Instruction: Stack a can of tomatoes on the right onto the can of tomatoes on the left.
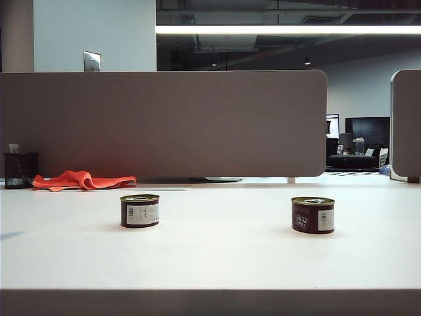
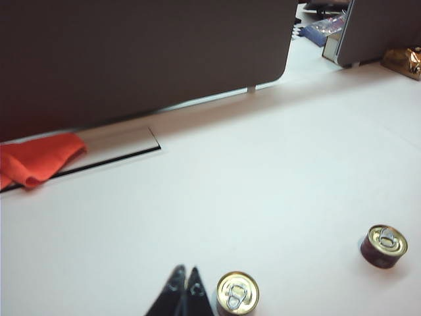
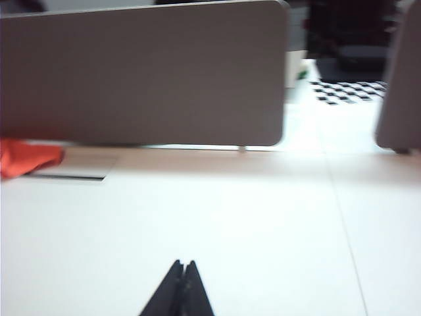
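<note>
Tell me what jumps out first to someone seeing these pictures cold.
Two small tomato cans stand apart on the bare white table: the left can and the right can. An orange cloth lies at the back left by the grey divider. The left gripper, shut, is held high, away from the left can; the right gripper, also shut, hangs over empty table.

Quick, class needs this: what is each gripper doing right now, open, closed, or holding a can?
Left gripper: closed, empty, high above the table, away from the left can.
Right gripper: closed, empty, over bare table.
</note>
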Tool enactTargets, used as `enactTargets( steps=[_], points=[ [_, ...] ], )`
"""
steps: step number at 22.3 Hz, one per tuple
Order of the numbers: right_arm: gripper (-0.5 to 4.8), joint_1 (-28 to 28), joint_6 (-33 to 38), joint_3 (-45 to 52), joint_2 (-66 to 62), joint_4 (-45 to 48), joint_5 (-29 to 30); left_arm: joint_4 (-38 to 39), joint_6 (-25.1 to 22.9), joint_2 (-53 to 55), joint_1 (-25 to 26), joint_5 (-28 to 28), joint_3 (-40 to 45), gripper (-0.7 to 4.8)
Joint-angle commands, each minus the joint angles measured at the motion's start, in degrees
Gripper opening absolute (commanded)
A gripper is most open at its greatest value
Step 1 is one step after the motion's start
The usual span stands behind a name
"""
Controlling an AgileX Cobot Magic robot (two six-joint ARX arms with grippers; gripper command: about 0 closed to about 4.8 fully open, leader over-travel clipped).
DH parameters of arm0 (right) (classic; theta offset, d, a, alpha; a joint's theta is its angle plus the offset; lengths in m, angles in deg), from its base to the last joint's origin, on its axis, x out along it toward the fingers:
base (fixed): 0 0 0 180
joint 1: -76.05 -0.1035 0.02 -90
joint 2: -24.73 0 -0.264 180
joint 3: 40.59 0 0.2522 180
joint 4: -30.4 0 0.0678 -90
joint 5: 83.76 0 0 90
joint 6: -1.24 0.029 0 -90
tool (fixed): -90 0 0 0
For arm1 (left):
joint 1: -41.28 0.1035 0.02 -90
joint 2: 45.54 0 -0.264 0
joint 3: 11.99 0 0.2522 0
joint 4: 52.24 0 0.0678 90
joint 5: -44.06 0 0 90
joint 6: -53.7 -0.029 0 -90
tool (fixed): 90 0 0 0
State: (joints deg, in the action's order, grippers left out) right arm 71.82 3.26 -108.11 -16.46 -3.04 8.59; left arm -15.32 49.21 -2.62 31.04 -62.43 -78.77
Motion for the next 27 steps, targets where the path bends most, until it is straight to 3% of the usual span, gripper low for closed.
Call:
enactTargets(
  steps=[1,6,7,8,10,12,13,14,16,19,21,27],
  points=[
    [-0.04,-3.2,-3.0,-1.6,-4.3,-2.1,0.0,2.4,-0.2,0.5,-1.1,0.2,-0.4,-0.06],
    [-0.04,-8.6,-4.1,-1.5,-10.5,-4.6,0.0,6.4,0.0,0.7,-1.6,4.3,-0.4,0.05],
    [-0.04,-9.2,-4.5,-1.5,-11.8,-5.0,0.0,6.4,0.0,0.8,-1.6,4.2,-0.4,0.4],
    [-0.04,-9.7,-4.9,-1.5,-13.1,-5.3,0.0,6.3,0.0,0.8,-1.6,4.3,-0.4,1.18],
    [-0.02,-10.5,-5.3,-1.5,-15.9,-5.8,0.0,6.3,0.0,0.8,-1.6,4.2,-0.4,2.21],
    [0.09,-10.7,-5.3,-1.6,-18.2,-6.0,0.4,6.3,0.0,0.8,-1.6,4.2,-0.4,2.25],
    [0.81,-10.7,-5.3,-1.6,-19.7,-5.9,0.4,6.3,0.0,0.8,-1.6,4.2,-0.4,2.25],
    [2.08,-10.7,-5.3,-1.6,-21.1,-5.7,0.4,6.3,0.0,0.9,-1.6,4.0,-0.4,2.48],
    [3.17,-10.7,-5.3,-1.6,-22.1,-5.5,0.3,6.3,0.5,1.0,-1.6,3.4,-0.4,2.81],
    [4.33,-10.8,-5.0,-1.6,-24.0,-5.4,0.2,6.1,0.9,1.5,-1.6,3.1,-0.4,2.82],
    [4.78,-11.5,-4.8,-1.6,-25.8,-5.6,-0.7,6.4,2.5,1.6,-1.6,1.3,-0.4,2.83],
    [4.79,-11.7,-0.4,-4.9,-32.3,-10.8,-1.4,9.4,3.0,3.2,-1.7,0.6,-0.4,2.83]
  ],
)
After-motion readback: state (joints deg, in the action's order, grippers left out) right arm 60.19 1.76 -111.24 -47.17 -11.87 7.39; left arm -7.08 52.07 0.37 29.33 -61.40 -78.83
